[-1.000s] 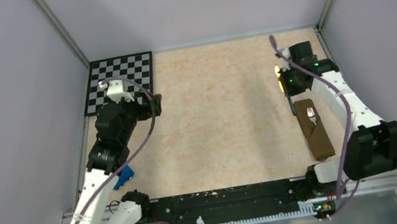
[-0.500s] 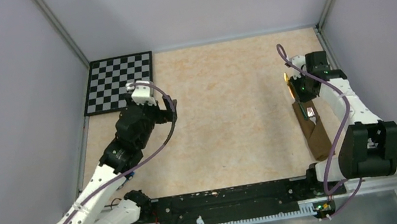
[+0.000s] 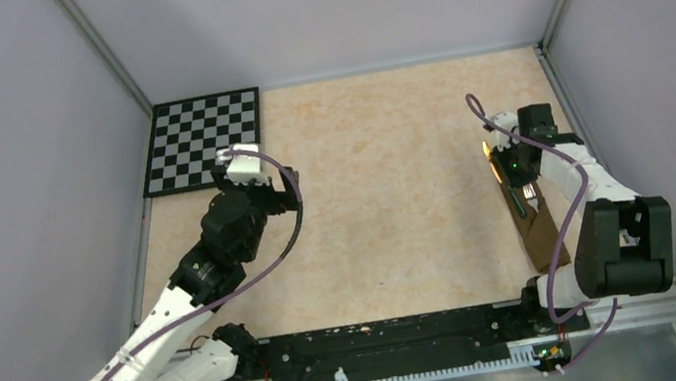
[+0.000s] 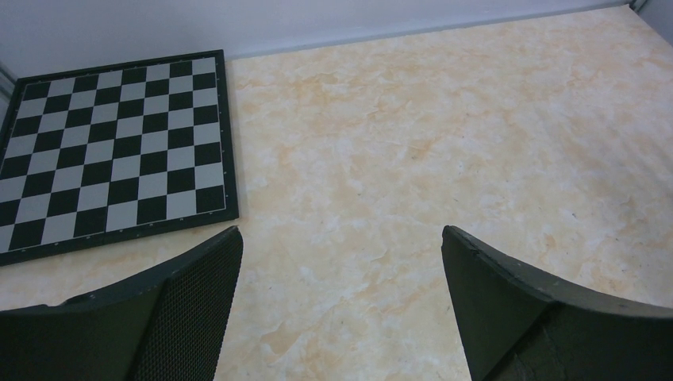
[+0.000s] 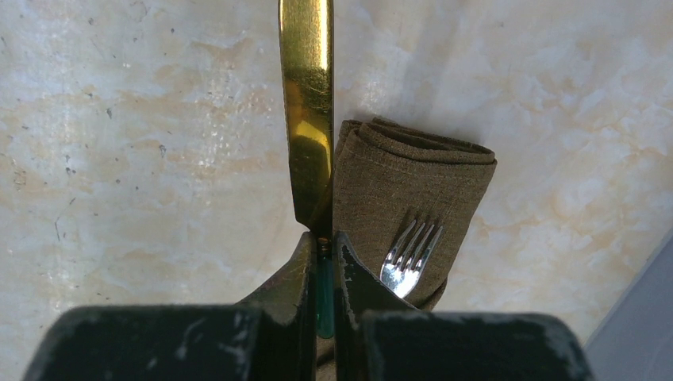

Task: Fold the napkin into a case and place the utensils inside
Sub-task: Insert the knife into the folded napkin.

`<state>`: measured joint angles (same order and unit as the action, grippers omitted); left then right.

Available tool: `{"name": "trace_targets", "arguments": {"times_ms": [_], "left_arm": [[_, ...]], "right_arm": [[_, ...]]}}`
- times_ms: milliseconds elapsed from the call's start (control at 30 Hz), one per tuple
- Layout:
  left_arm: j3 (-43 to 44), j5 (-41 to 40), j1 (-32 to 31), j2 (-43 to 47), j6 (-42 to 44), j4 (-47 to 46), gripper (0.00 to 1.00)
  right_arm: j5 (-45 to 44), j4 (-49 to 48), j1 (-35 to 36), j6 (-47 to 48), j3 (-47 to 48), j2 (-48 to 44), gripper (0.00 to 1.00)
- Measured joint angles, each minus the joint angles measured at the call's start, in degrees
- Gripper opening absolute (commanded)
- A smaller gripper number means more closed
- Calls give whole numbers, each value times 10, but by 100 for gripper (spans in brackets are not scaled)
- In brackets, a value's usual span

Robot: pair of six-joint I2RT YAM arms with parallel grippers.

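Observation:
The napkin lies folded into a narrow brown case [image 3: 543, 239] [image 5: 413, 178] near the table's right edge. A silver fork [image 5: 409, 255] [image 3: 528, 192] rests on it, tines toward the folded far end. My right gripper [image 5: 321, 236] [image 3: 513, 183] is shut on the knife at the start of its dark green handle. The gold blade [image 5: 308, 111] [image 3: 487, 148] runs along the case's left edge and past its far end. My left gripper [image 4: 341, 238] [image 3: 285, 188] hangs open over bare table, right of the checkerboard, holding nothing.
A black-and-white checkerboard [image 3: 205, 140] [image 4: 111, 151] lies flat in the back left corner. Grey walls and metal rails enclose the table on the left, back and right. The right arm's elbow [image 3: 625, 244] stands close to the case's near end.
My left arm shifted slightly right, near the checkerboard's edge. My right gripper carried the knife nearer, down over the case's far end.

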<state>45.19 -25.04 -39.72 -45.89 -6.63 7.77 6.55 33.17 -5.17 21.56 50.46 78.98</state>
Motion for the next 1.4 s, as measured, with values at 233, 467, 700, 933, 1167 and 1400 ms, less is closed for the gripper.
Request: {"name": "trace_targets", "arguments": {"times_ms": [233,467,700,933,1167,1400], "left_arm": [[-2,-24,-12,0,6,0,99],[-4,-32,-15,0,8,0,99],[-4,-36,-16,4,8,0,99],[-4,-42,-16,4,8,0,99],[-4,-44,-16,4,8,0,99],[-4,-44,-16,4,8,0,99]], "right_arm": [[-15,-8,-7,5,-21,0,0],[-26,3,-16,3,-33,-5,0],[-27,15,-18,-2,-60,-36,0],[-46,20,-24,-1,-70,-46,6],[-57,21,-25,-10,-71,-39,46],[-34,37,-25,-64,-6,-14,65]]}}
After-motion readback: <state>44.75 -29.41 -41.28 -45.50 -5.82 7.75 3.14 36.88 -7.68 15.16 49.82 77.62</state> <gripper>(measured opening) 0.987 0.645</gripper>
